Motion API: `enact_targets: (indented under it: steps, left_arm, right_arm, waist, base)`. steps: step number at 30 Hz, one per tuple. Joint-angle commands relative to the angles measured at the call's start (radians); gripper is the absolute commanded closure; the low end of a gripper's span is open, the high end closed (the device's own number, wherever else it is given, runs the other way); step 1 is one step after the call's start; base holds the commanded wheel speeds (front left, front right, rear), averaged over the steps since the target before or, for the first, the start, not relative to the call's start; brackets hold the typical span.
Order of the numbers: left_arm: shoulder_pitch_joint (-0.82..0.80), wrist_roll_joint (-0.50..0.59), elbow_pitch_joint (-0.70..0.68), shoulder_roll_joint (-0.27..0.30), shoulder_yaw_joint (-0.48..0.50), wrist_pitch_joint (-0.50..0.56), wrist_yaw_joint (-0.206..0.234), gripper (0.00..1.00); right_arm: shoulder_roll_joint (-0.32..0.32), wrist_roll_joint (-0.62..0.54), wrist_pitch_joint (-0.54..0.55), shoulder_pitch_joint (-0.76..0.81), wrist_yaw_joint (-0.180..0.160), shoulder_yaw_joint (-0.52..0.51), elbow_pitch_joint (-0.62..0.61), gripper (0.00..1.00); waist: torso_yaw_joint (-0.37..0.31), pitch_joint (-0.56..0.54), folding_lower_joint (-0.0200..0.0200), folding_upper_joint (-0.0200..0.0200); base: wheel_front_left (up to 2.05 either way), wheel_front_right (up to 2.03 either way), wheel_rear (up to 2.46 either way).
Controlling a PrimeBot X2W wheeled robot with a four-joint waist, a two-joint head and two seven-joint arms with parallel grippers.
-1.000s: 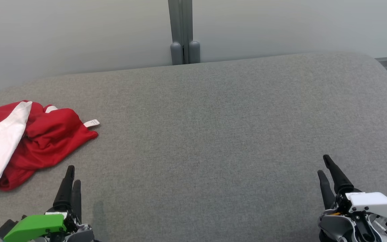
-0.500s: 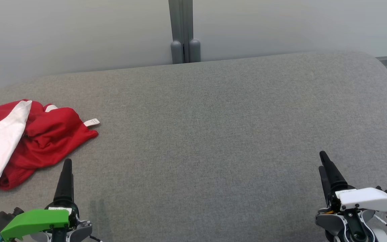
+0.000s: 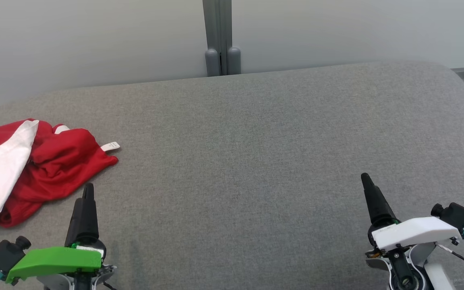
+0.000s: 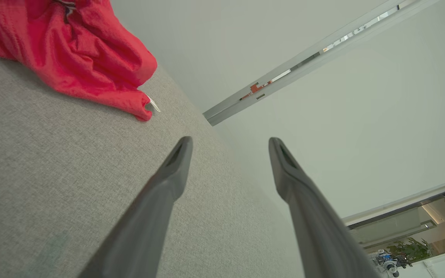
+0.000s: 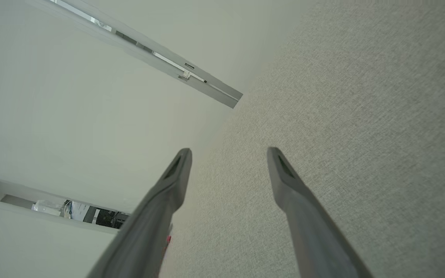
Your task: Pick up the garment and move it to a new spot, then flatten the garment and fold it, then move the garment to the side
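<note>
- Left gripper and right gripper have edged forward, jaws spread wide, empty.
- Red garment lies crumpled at the cushion's left end, near the left gripper; pickup next.

A wide grey fabric surface with rounded far corners takes most of the head view. Behind it stands a pale wall, divided by 1 grey vertical post. The post has 2 rounded caps at its foot, just behind the far edge of the surface. In the left wrist view a green plant is seen far away, in an opening beyond the wall.
</note>
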Motion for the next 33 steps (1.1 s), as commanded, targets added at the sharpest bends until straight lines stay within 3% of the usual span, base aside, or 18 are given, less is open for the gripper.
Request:
enact_targets:
  steps: [1, 20, 33]
  left_arm:
    - [-0.003, 0.045, -0.025, 0.006, -0.002, -0.011, 0.0, 0.0]
    - [0.041, 0.352, -0.081, 0.008, -0.05, -0.075, 0.057, 0.0]
    - [0.061, 0.511, -0.111, 0.01, -0.075, -0.114, 0.061, 0.0]
  right_arm:
    - [-0.005, -0.049, -0.012, -0.016, 0.0, 0.011, -0.022, 0.0]
    - [-0.007, -0.333, -0.077, 0.002, 0.0, 0.091, -0.028, 0.0]
    - [-0.008, -0.485, -0.115, 0.007, 0.0, 0.128, -0.045, 0.0]
  waist:
    - [0.0, -0.001, 0.0, -0.0001]
    - [0.003, -0.014, 0.0, -0.0001]
    - [0.002, -0.021, 0.0, -0.0001]
  base:
    - [0.0, 0.0, 0.0]
    - [0.0, 0.0, 0.0]
    - [0.0, 0.0, 0.0]
